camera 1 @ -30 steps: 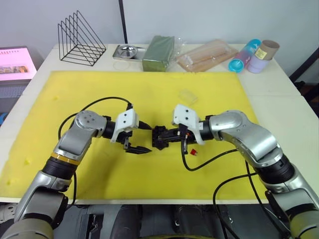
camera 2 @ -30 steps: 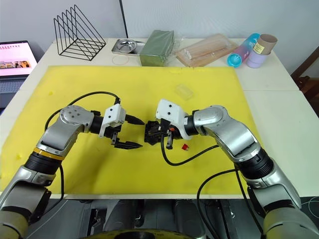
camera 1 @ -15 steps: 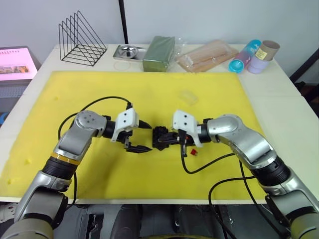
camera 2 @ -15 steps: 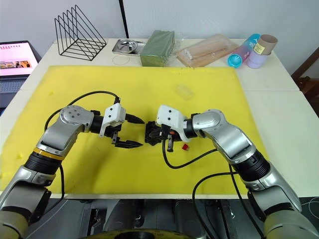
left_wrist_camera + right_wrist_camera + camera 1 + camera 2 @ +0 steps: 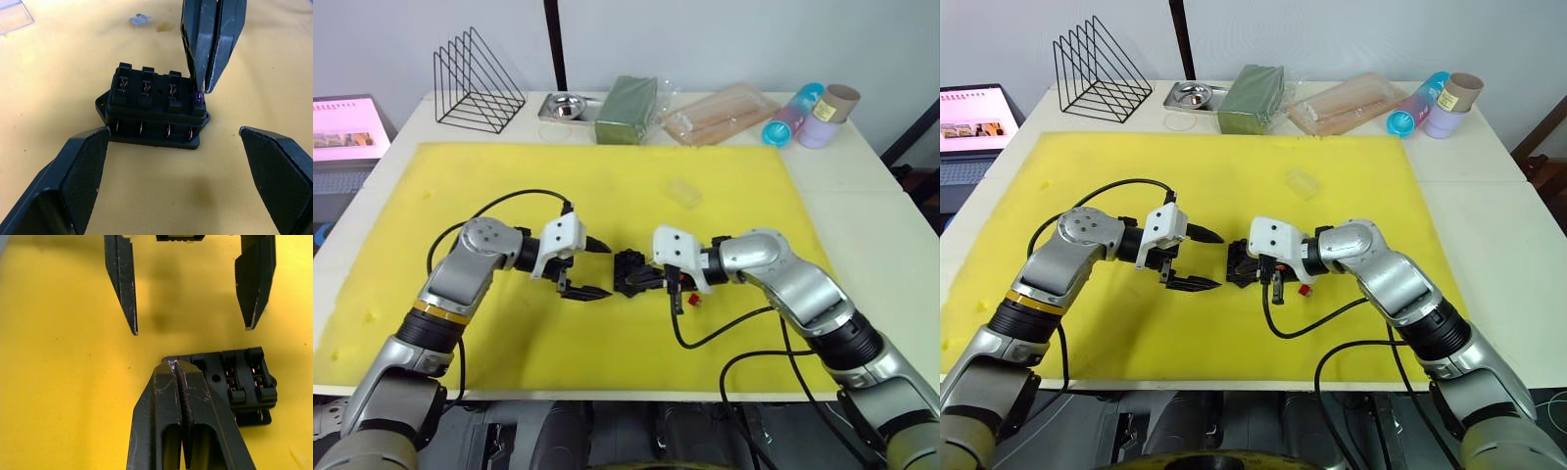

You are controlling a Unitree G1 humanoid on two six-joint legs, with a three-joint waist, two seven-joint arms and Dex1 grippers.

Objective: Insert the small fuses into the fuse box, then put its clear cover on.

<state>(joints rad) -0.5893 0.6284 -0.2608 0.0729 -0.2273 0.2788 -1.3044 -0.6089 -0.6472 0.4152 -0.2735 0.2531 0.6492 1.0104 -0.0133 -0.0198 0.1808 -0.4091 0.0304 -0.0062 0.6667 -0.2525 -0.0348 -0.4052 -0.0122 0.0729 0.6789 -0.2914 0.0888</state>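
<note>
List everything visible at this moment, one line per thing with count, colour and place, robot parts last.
Fuse box: 1, black, mat centre, between the grippers.
Purple fuse: 1, at the box's end slot, pressed by the right gripper.
Red fuse: 1, on the mat beside the right gripper.
Pale grey fuse: 1, loose on the mat.
Clear cover: 1, transparent, on the mat behind the box.
Foam mat: 1, yellow, covering the table.
Wire rack: 1, black, far left.
Metal tray: 1, silver.
Green block: 1, dark green.
Bag of sticks: 1, clear.
Left gripper: open, beside the box.
Right gripper: shut empty, pressing on the purple fuse.
</note>
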